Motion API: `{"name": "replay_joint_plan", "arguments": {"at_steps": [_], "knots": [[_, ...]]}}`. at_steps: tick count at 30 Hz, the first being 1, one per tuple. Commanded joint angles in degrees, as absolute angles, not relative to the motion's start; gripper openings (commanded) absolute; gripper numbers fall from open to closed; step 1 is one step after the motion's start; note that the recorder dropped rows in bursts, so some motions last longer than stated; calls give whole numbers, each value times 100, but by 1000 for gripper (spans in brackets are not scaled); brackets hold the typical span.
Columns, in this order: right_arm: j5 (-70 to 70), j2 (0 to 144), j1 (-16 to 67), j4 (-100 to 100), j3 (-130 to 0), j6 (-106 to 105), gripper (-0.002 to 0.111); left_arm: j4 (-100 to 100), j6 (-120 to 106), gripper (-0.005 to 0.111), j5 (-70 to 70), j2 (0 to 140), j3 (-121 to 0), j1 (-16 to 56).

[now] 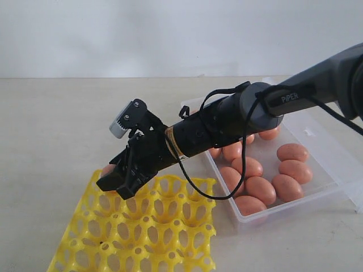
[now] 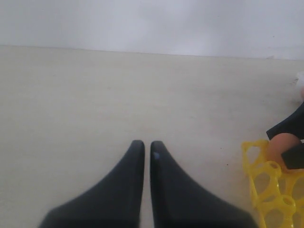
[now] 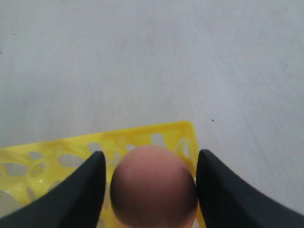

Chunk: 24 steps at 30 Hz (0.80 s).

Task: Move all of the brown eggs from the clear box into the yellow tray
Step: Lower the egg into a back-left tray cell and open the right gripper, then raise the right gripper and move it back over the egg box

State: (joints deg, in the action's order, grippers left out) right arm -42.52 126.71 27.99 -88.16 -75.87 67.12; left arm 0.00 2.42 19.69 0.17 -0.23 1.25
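I am watching the right gripper (image 1: 119, 186) hanging over the far corner cell of the bright yellow plastic egg tray (image 1: 187, 238), on the side away from the box. One smooth orange-brown egg (image 3: 154, 185) is sitting right between its black fingers. The jaws are standing apart. A sliver of yellow is showing between one pad and the shell, so the egg seems to be resting in the cell. Whether the other pad is touching it I cannot tell. The egg is showing a rounded end to the wrist camera, so its long axis seems to be pointing up out of the cup.

The next lift looks like it needs to go straight up and back, because the egg is lying directly in the gap. The other brown eggs (image 1: 261, 190) are waiting in the shallow clear plastic box (image 1: 317, 153), just beside the tray on this arm's side.

The left gripper (image 2: 147, 145) is closed on nothing, well above the bare beige table (image 1: 57, 124) beside the tray. A plain white wall (image 1: 170, 34) is standing behind.
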Motion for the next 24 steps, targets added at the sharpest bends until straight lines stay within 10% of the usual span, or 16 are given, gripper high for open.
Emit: {"name": "replay_joint_plan", "arguments": {"at_steps": [1, 18, 24], "knots": [[-4417, 12647, 2793, -8844, -7608, 6688, 50, 0, 218, 4, 1931, 0, 0, 128], [-4117, 10724, 2770, -9995, -7507, 9511, 48, 0, 218, 4, 1931, 0, 0, 128], [-4246, 9798, 2636, -9995, -7495, 9794, 4, 0, 218, 4, 1931, 0, 0, 128]]}}
